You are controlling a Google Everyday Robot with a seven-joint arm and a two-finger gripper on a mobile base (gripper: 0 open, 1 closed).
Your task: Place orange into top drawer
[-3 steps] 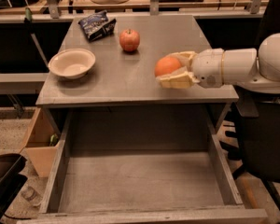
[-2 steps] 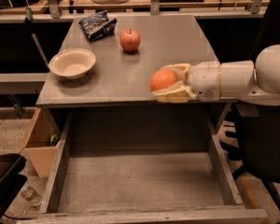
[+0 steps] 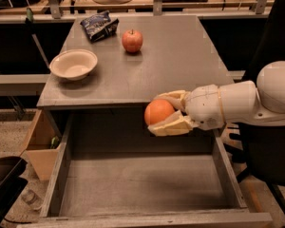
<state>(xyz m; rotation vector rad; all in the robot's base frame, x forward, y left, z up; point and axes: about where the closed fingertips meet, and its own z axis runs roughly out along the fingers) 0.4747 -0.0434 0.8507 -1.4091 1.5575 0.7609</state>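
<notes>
The orange (image 3: 157,111) is round and bright orange, held between the cream fingers (image 3: 173,126) of my gripper (image 3: 164,113). The gripper reaches in from the right on a white arm and holds the orange in the air just past the grey table's front edge, above the back part of the open top drawer (image 3: 133,184). The drawer is pulled out wide below the table, with a flat grey bottom and low side walls, and nothing lies in it.
On the grey table (image 3: 180,65) stand a reddish apple (image 3: 132,40), a cream bowl (image 3: 73,64) at the left and a dark snack bag (image 3: 100,25) at the back. A cardboard box (image 3: 38,144) sits on the floor left of the drawer.
My gripper has carried the orange forward and down, from above the table's right side to past its front edge, over the open drawer.
</notes>
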